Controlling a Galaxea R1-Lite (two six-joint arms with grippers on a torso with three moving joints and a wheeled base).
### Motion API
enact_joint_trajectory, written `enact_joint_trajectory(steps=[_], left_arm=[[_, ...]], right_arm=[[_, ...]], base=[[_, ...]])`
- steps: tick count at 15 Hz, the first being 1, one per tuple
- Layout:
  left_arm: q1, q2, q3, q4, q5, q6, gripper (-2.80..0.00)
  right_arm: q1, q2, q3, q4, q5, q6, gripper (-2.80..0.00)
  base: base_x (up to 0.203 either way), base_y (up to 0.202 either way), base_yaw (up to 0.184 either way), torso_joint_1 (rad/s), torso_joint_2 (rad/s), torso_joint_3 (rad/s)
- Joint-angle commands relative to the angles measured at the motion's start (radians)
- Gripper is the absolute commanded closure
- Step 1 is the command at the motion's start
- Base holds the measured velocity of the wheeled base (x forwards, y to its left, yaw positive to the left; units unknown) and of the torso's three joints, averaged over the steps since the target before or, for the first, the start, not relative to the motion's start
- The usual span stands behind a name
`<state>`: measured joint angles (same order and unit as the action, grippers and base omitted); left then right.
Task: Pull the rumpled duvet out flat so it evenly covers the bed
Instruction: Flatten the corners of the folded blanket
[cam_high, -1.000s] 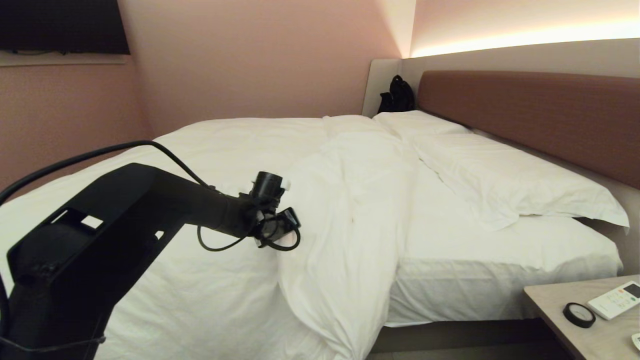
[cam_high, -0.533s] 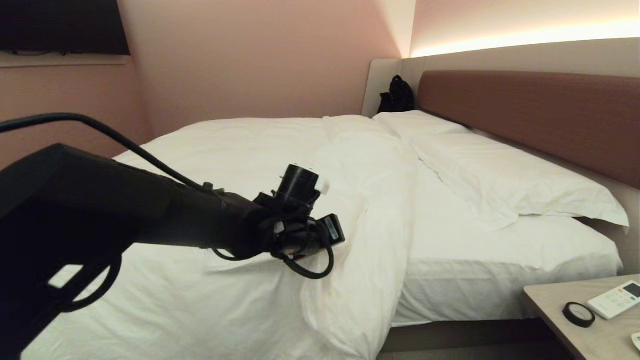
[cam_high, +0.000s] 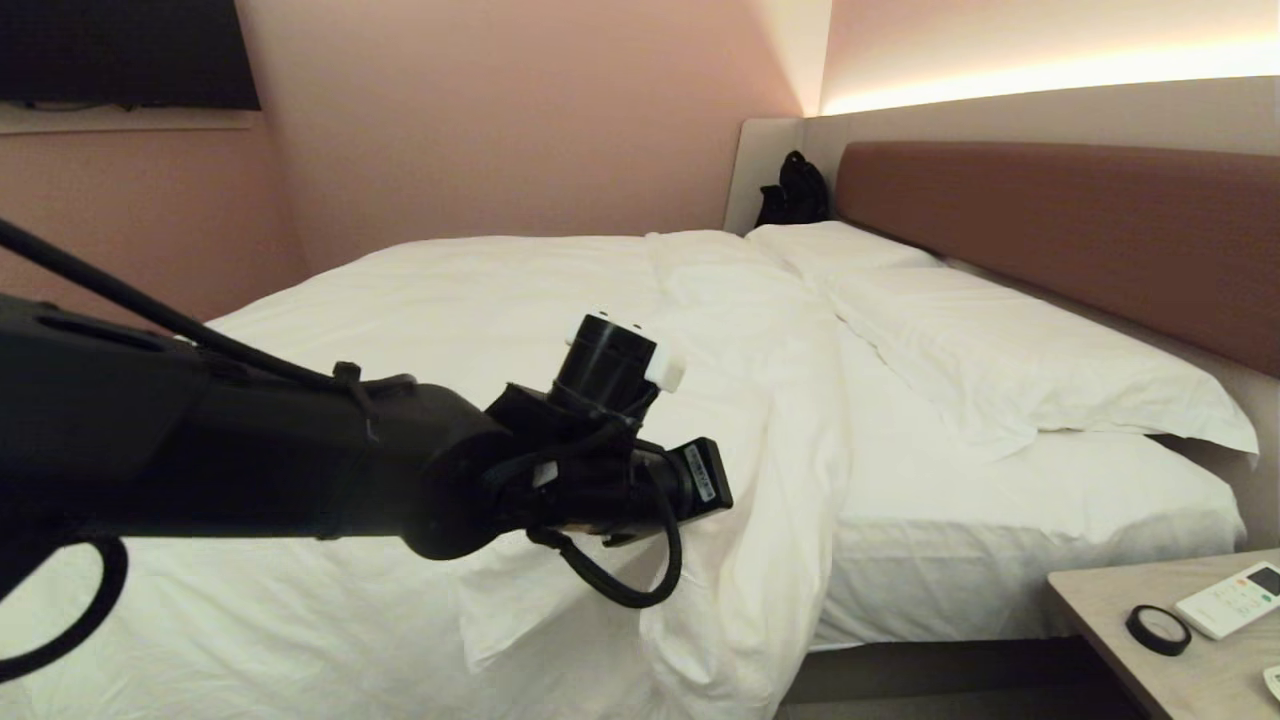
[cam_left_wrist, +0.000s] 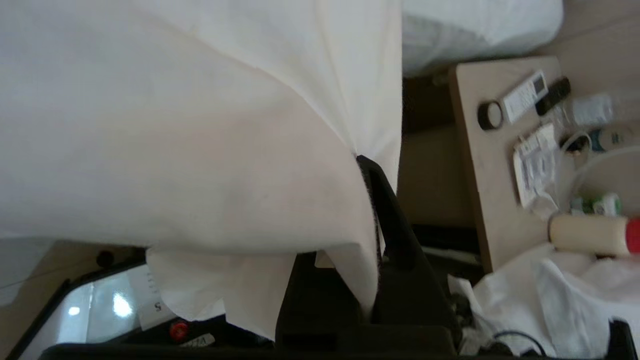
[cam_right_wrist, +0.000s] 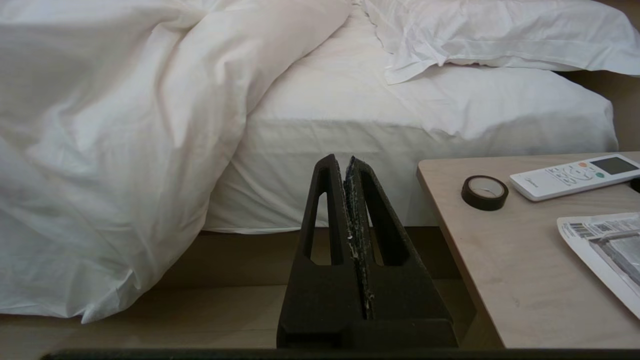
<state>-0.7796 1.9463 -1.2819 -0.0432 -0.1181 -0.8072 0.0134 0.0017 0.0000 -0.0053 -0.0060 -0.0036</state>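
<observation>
**Draw the pinched edge toward the pillows, low and steady**

The left pincer (cam_high: 725, 480) is clenched on a fold of the thick, puffy white cotton duvet (cam_high: 480, 300), with the cloth drawn to a peak at its tips, as the left wrist view shows (cam_left_wrist: 367, 165). The duvet lies over the left and middle of the wide low bed with the brown padded headboard (cam_high: 1050, 230). Its right edge is bunched into a ridge that runs from the far side to the near side and spills over the near edge. To the right of that ridge the taut white mattress sheet (cam_high: 1000, 520) is bare up to the two flat white pillows (cam_high: 1000, 360).

To do this step well, I judge the pull should run to the right, toward the pillows, and stay low so the cloth slides rather than balloons. A slow, even draw should keep the thin pinch from slipping. Stop once the ridge has flattened and the edge reaches the pillows; going on would likely drag cover off the far left side. The part hanging over the near edge probably needs its own pull afterwards.

The right pincer (cam_right_wrist: 347, 165) is clenched on nothing, parked low beside the pale wooden bench (cam_right_wrist: 500, 250) that carries a roll of dark tape (cam_right_wrist: 484, 192) and a white remote control (cam_right_wrist: 575, 176).
</observation>
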Motion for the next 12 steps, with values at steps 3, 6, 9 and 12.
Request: enact_joint_trajectory(steps=[3,6,9,12], left_arm=[[-0.102,-0.031,0.012,0.000,-0.022,0.002,0.00],[-0.148,-0.039,0.017,0.000,-0.055,0.002,0.00],[-0.224,-0.029,0.020,-0.001,-0.058,0.006,0.00],[-0.236,-0.022,0.029,-0.001,-0.094,0.006,0.00]], right_arm=[[0.000,0.001,0.000,-0.001,0.000,0.001,0.00],[0.000,0.001,0.000,-0.001,0.000,-0.001,0.00],[0.000,0.001,0.000,-0.001,0.000,0.001,0.00],[0.000,0.001,0.000,-0.001,0.000,0.000,0.00]], base=[[0.000,0.000,0.000,0.000,0.00,0.000],[0.000,0.000,0.000,0.000,0.00,0.000],[0.000,0.000,0.000,0.000,0.00,0.000],[0.000,0.000,0.000,0.000,0.00,0.000]])
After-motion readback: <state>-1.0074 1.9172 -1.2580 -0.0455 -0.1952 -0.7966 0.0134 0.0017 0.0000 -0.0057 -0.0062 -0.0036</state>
